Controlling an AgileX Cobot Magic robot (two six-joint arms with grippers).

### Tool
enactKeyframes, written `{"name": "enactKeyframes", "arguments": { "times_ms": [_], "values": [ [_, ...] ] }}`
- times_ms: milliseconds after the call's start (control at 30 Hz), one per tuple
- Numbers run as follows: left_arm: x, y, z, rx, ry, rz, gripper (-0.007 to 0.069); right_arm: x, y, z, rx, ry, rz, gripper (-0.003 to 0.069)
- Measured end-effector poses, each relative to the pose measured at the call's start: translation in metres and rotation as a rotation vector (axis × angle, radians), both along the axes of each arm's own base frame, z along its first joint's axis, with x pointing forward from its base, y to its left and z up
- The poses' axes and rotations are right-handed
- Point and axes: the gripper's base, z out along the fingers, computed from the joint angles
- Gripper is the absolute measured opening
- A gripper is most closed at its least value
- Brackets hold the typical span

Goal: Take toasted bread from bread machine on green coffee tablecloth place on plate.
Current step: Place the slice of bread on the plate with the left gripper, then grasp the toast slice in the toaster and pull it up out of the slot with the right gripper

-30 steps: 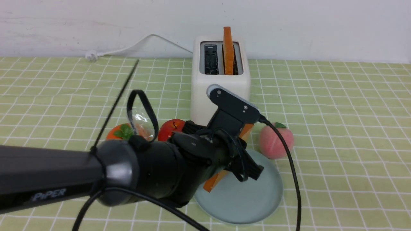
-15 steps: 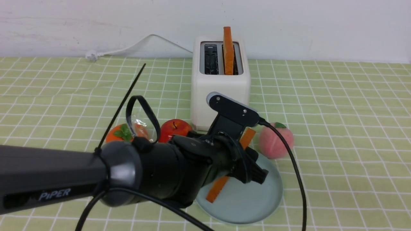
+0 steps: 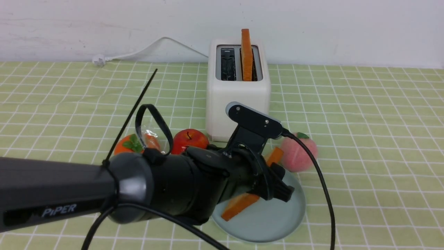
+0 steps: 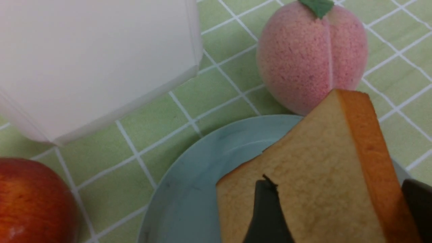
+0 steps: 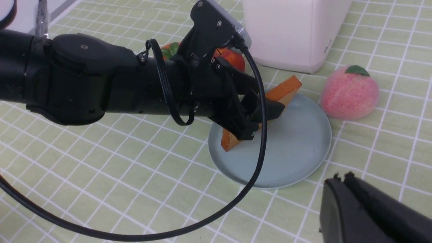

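Observation:
One slice of toasted bread (image 3: 240,205) leans slanted over the pale blue-green plate (image 3: 270,222), its lower corner down on the plate. My left gripper (image 3: 277,184) stands open around it, one finger on each side of the slice (image 4: 324,162). The second slice (image 3: 246,53) stands upright in the right slot of the cream bread machine (image 3: 237,100), on the green coffee tablecloth (image 3: 364,114). The machine's left slot is empty. My right gripper (image 5: 341,177) is shut on nothing, hanging over the cloth near the plate's (image 5: 290,145) rim.
A pink peach (image 3: 298,152) sits right beside the plate's far edge. A red apple (image 3: 189,139) and an orange fruit (image 3: 133,144) lie left of the plate, in front of the toaster. The white power cord (image 3: 152,47) runs along the back wall.
My left gripper's jaws have spread apart. The slice between them has tipped from steep to a flatter slant toward the plate. The right arm has not moved.

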Motion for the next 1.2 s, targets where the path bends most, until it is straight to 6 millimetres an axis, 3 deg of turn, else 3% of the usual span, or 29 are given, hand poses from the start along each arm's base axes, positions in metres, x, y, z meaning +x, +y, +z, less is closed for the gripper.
{"name": "enactKeyframes", "arguments": {
  "times_ms": [300,667,867,933,1033,1100,1133,1167,1200],
  "values": [
    [0.0,0.0,0.001,-0.001,-0.001,0.0,0.047,0.0,0.0,0.0,0.0,0.0,0.0,0.0007],
    [-0.012,0.006,0.049,-0.12,-0.068,-0.046,0.0504,0.0,0.0,0.0,-0.001,-0.004,-0.001,0.0013],
    [-0.017,0.008,0.06,-0.184,-0.05,-0.039,0.0527,0.0,0.0,0.0,0.0,-0.006,-0.001,0.0013],
    [-0.021,0.013,0.075,-0.222,-0.067,-0.03,0.0486,0.0,0.0,0.0,-0.002,-0.008,-0.001,0.0013],
    [-0.032,0.025,0.096,-0.276,-0.099,-0.025,0.0363,0.0,0.0,0.0,-0.002,-0.008,-0.001,0.0013],
    [-0.044,0.038,0.115,-0.317,-0.134,-0.025,0.0218,0.0,0.0,0.0,-0.002,-0.009,-0.002,0.0013],
    [-0.045,0.04,0.117,-0.321,-0.137,-0.026,0.0202,0.0,0.0,0.001,-0.002,-0.01,-0.002,0.0013],
    [-0.056,0.052,0.129,-0.351,-0.162,-0.025,0.0076,0.001,0.0,0.001,-0.01,-0.018,-0.006,0.0013],
    [-0.063,0.06,0.135,-0.367,-0.176,-0.027,0.002,0.002,0.001,0.001,-0.019,-0.025,-0.009,0.0013]
  ]
}}
